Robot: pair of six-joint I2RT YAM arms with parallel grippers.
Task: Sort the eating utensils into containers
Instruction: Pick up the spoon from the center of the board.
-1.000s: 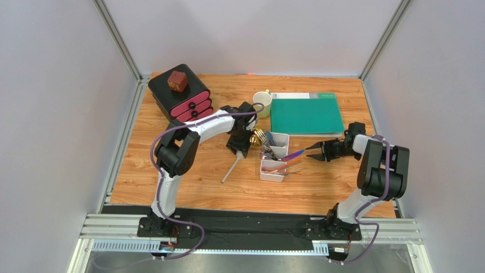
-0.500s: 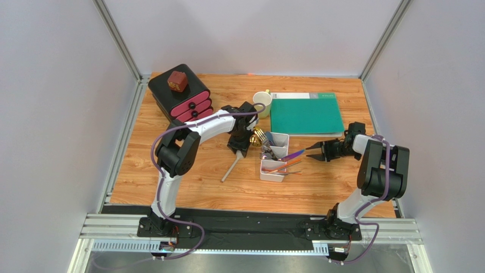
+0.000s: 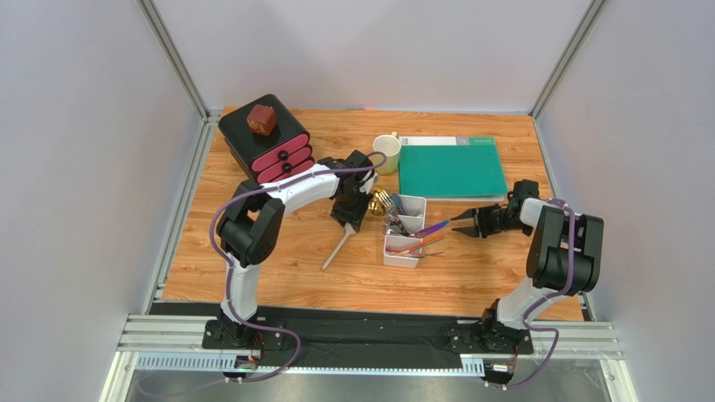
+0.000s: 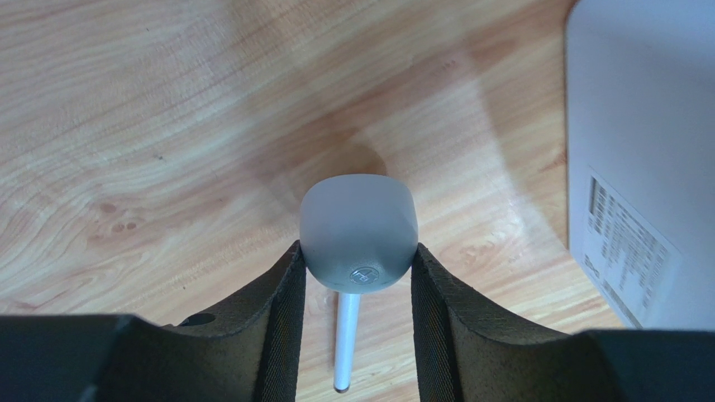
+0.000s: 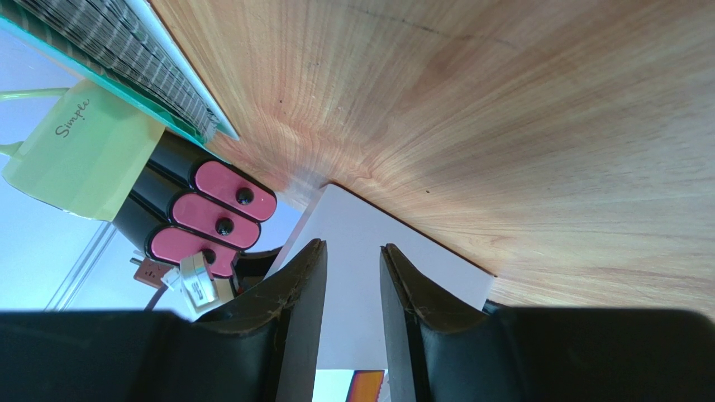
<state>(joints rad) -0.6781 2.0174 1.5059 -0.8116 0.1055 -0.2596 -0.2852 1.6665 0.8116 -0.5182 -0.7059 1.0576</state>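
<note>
The left gripper was closed on the bowl of the white spoon, 1 finger pressed against each side. The slim handle hung down toward the bench, just left of the white divided tray; whether its tip touched the wood could not be told. The spoon looked like light, stiff, smooth plastic, likely to pivot or slip when held by its rounded bowl, so the neck or handle would probably hold steadier. The right gripper stood partly open with nothing between its fingers, beside a purple utensil jutting from the tray. The mug read "Simple"; the tray's label and the spoon's embossed mark were too small to read.
</note>
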